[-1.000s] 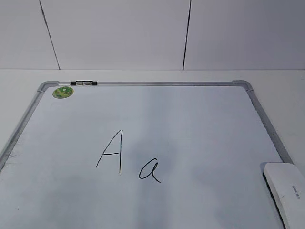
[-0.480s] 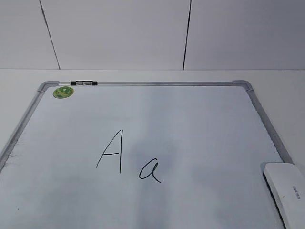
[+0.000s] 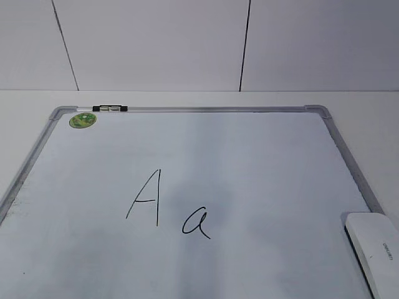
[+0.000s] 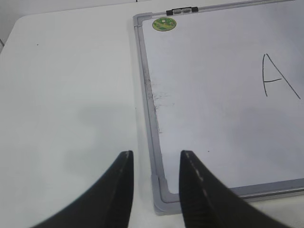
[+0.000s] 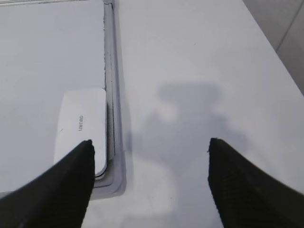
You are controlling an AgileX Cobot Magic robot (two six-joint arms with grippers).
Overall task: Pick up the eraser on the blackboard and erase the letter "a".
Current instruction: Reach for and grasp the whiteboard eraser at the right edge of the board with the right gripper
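The blackboard (image 3: 187, 109) lies flat on the table. It bears a capital "A" (image 3: 146, 198) and, to its right, the small letter "a" (image 3: 196, 224). The white eraser (image 3: 374, 249) rests on the board's near right corner, and it also shows in the right wrist view (image 5: 80, 128). My right gripper (image 5: 150, 142) is open wide above the table just right of that corner, with its left finger over the eraser's near end. My left gripper (image 4: 156, 154) is open and empty over the board's near left corner (image 4: 164, 197). Neither gripper shows in the exterior view.
A round green sticker (image 3: 82, 120) and a small black-and-silver clip (image 3: 110, 109) sit at the board's far left corner. Bare white table lies left of the board (image 4: 71, 95) and right of it (image 5: 199, 71). A wall rises behind.
The eraser has not moved in the exterior view. The board and both letters have not moved.
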